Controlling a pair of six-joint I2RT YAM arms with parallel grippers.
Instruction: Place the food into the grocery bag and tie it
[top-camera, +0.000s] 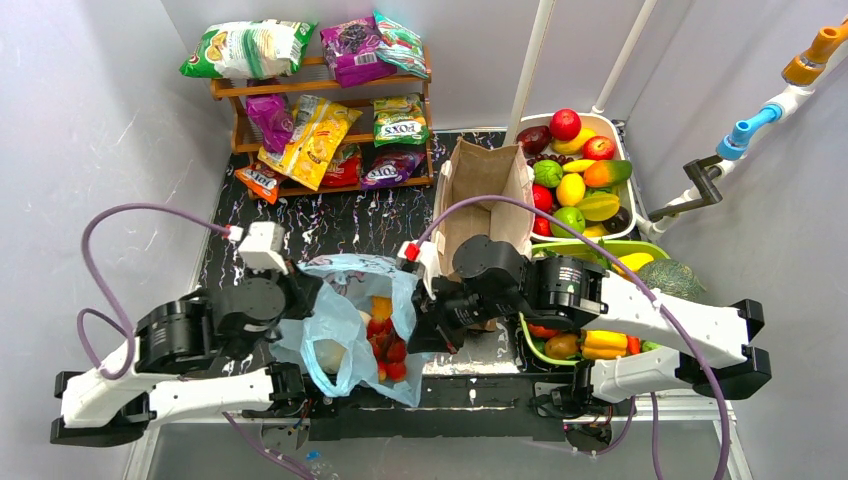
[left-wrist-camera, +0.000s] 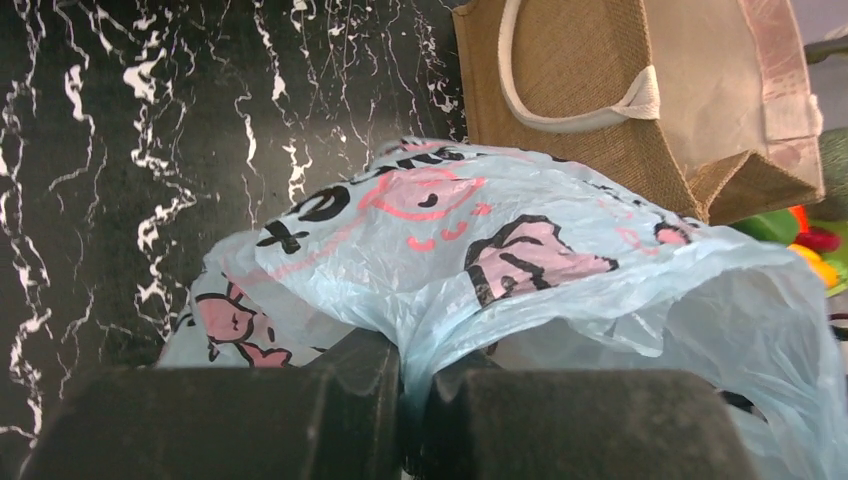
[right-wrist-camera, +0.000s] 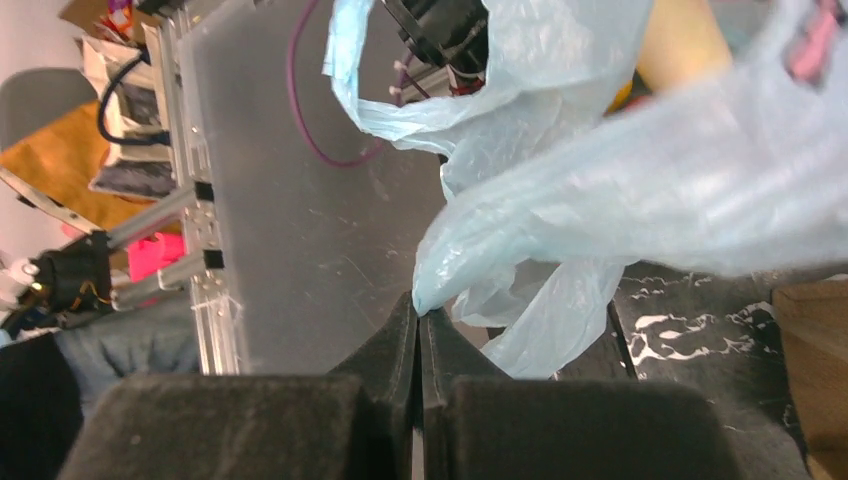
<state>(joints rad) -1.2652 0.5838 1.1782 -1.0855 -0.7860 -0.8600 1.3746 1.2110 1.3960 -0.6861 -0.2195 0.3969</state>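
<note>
Both arms were bent at the elbow and reached inward, wrists facing each other. The left gripper (left-wrist-camera: 410, 352) was clamped tight on a fold of the bag (left-wrist-camera: 560, 250); the right gripper (right-wrist-camera: 418, 312) was pressed closed too, seemingly nipping just the bag's edge.

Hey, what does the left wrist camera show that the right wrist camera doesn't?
Only left wrist: the pink cartoon print on the bag, the brown bag behind it, and the left gripper shut on the plastic. Only right wrist: the metal frame, a purple cable, and the right gripper pinching a bag edge. Both: the blue bag and the black marbled table.
</note>
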